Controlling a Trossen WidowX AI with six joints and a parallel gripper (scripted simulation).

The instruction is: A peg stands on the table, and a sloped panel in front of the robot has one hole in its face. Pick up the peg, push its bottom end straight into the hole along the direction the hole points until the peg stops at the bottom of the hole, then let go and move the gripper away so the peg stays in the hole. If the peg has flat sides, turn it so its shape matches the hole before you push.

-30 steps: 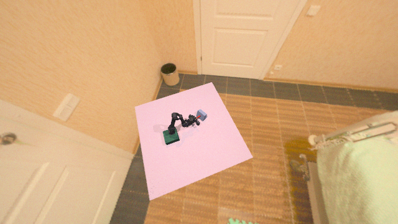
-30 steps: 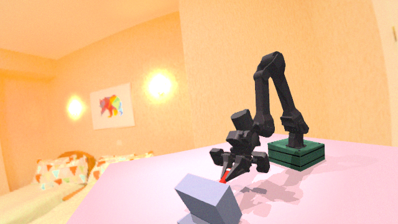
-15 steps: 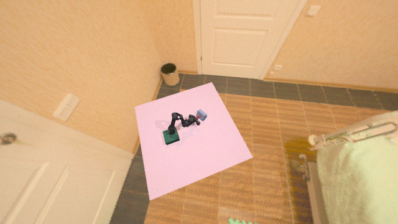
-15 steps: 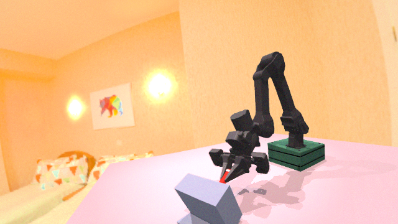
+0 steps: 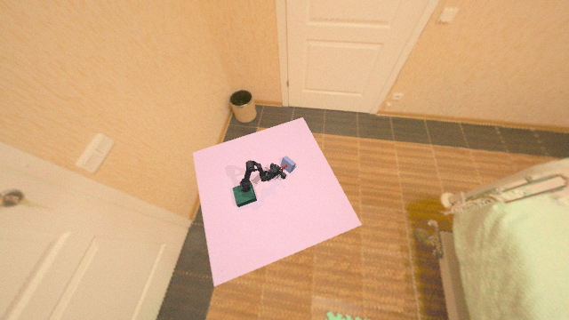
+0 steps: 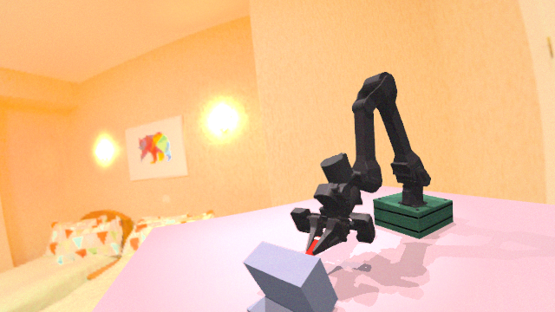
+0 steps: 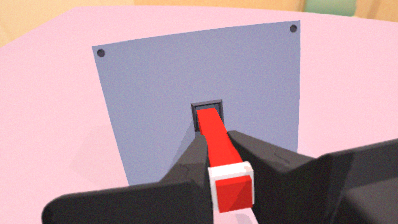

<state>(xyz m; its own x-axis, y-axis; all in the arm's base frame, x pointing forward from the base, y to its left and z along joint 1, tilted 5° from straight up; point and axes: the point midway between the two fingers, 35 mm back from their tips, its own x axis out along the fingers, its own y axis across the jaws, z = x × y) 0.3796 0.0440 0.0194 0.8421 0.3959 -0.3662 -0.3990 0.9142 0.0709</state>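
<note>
A red square-sided peg (image 5: 284,167) (image 6: 311,247) (image 7: 217,137) with a white band near its top end slants toward the blue-grey sloped panel (image 5: 289,165) (image 6: 286,265) (image 7: 150,85). My gripper (image 6: 311,251) (image 7: 216,141) is shut on the peg, close to the panel face. In the wrist view, the peg's bottom end overlaps the square hole (image 7: 207,102), and dark space shows above the end and at its left. The peg's sides look roughly lined up with the hole's. Whether the tip is inside the hole or just in front of it cannot be told. The exterior camera sees the panel from behind.
The panel stands on the pink table (image 5: 267,244) (image 6: 173,269). The green base block (image 5: 244,196) (image 6: 412,217) carries the arm, away from the panel. Dark round spots (image 7: 101,53) mark the panel's upper corners. A waste bin (image 5: 243,107) stands on the floor beyond the table.
</note>
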